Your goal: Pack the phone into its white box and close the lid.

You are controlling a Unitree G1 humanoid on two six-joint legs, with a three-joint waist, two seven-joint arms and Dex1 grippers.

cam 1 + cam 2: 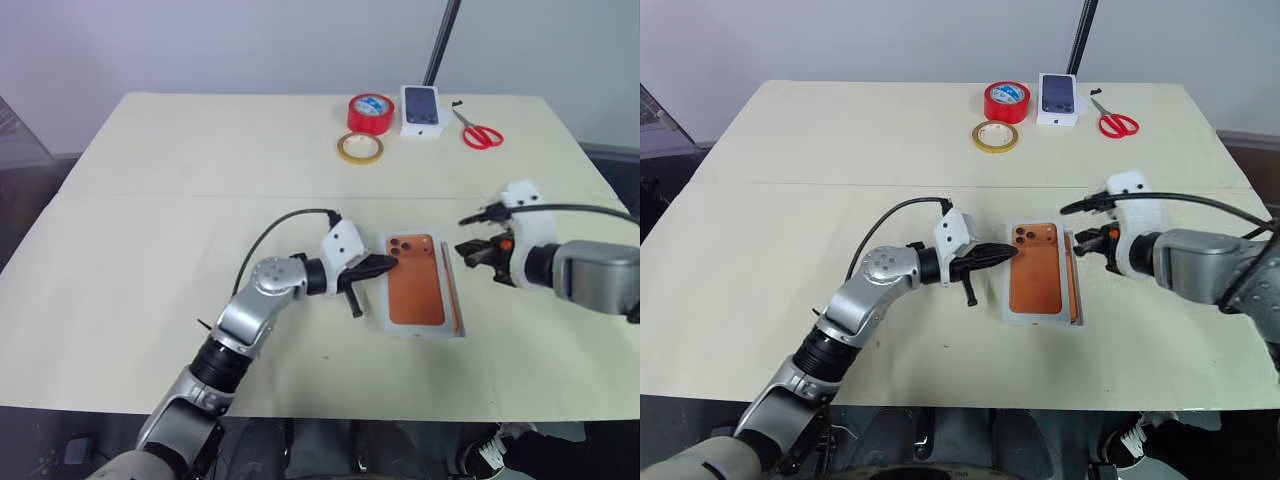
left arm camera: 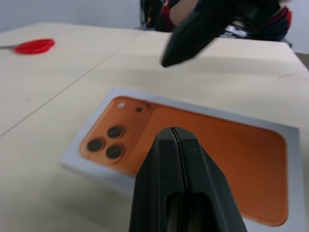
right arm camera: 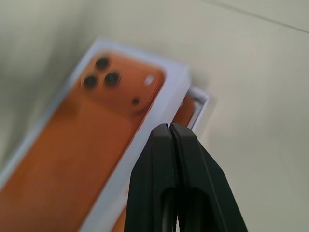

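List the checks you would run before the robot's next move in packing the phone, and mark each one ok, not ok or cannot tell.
1. Phone lies flat inside the white box, lenses up: ok.
2. Lid seated squarely: not ok; a second white edge with an orange strip juts out on the right gripper's side.
3. Left gripper shut and empty, at the box's edge: ok.
4. Right gripper shut and empty, beside the box: ok.
5. Tape rolls and scissors far from the box: ok.
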